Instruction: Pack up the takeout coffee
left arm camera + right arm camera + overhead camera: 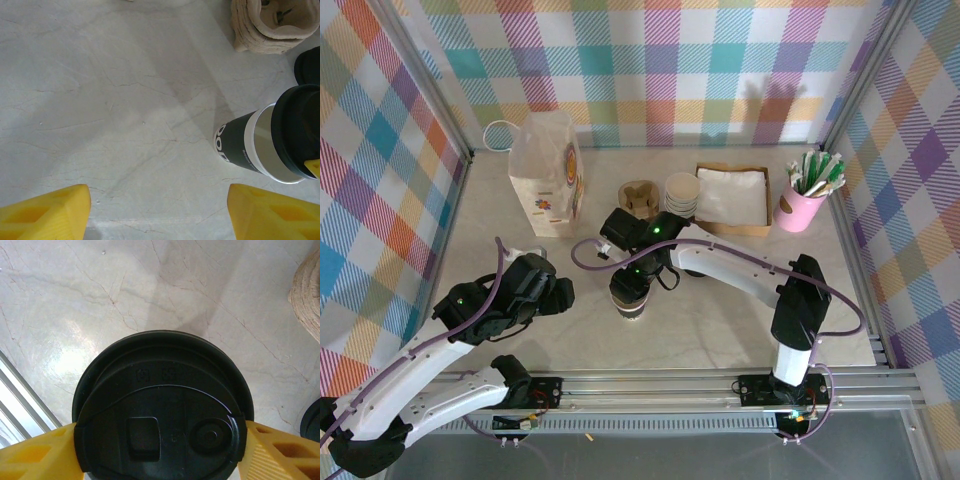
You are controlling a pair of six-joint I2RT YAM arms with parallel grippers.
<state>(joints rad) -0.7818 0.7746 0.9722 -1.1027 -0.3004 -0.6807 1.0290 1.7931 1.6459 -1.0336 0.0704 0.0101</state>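
Note:
The takeout coffee [631,301], a dark grey paper cup with a round black lid [162,405] held just above it, stands upright on the pale marble-look table just in front of centre. My right gripper [635,280] comes down over it, and its yellow fingers [35,460] press against both sides of the lid, above the open cup. In the left wrist view the coffee [255,147] stands at the right edge. My left gripper [160,212] hovers open over bare table to the cup's left, its yellow fingertips [47,212] wide apart with nothing between them.
A white paper bag [548,172] stands at the back left. Behind the coffee are a cardboard cup holder [640,195], a stack of lidless cups [682,192], a napkin box [733,195] and a pink cup of stirrers [805,195]. Loose black lids [309,64] lie near the holder.

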